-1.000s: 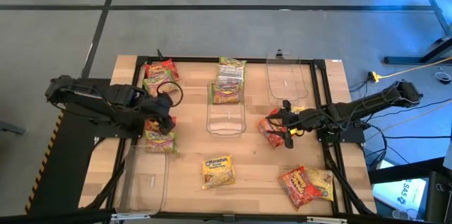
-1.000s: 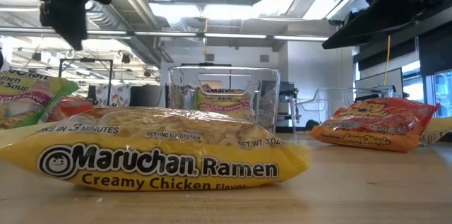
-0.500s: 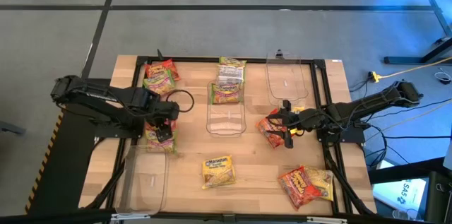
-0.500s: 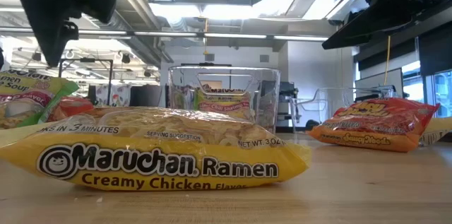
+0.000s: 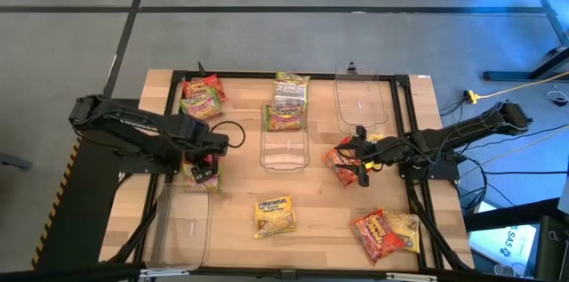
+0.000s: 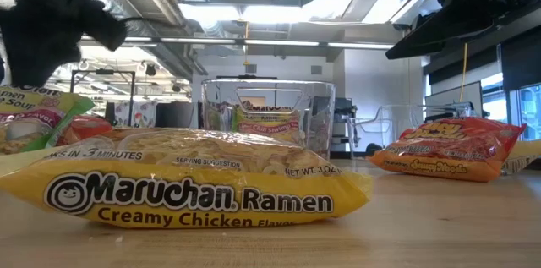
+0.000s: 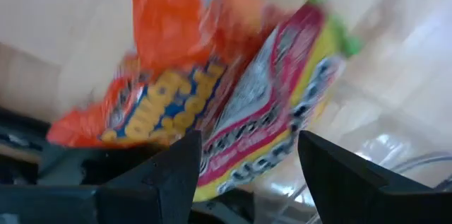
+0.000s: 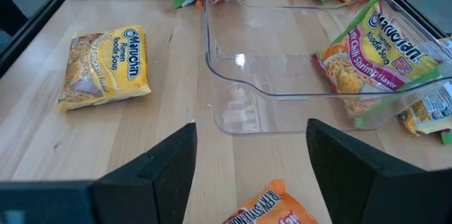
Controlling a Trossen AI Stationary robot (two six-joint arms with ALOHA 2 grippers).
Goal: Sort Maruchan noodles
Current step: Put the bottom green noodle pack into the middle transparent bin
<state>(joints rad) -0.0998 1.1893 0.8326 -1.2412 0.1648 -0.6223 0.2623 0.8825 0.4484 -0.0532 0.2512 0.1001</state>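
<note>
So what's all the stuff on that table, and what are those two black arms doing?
Noodle packets at the far left corner: two or three, red and green, piled together.
Packets under the left gripper: two, one red-orange, one green-edged, overlapping.
Packets at the middle bin: about three, green and pale, one inside at its far end, the others just beyond it.
Yellow packet: one, near edge, centre.
Red packet by the right gripper: one.
Near right corner packets: one red, one yellow, overlapping.
Clear bins: three, at the near left, the middle and the far right.
Table: one, light wood.
Left gripper: open, above its packets.
Right gripper: open, over the red packet.
</note>
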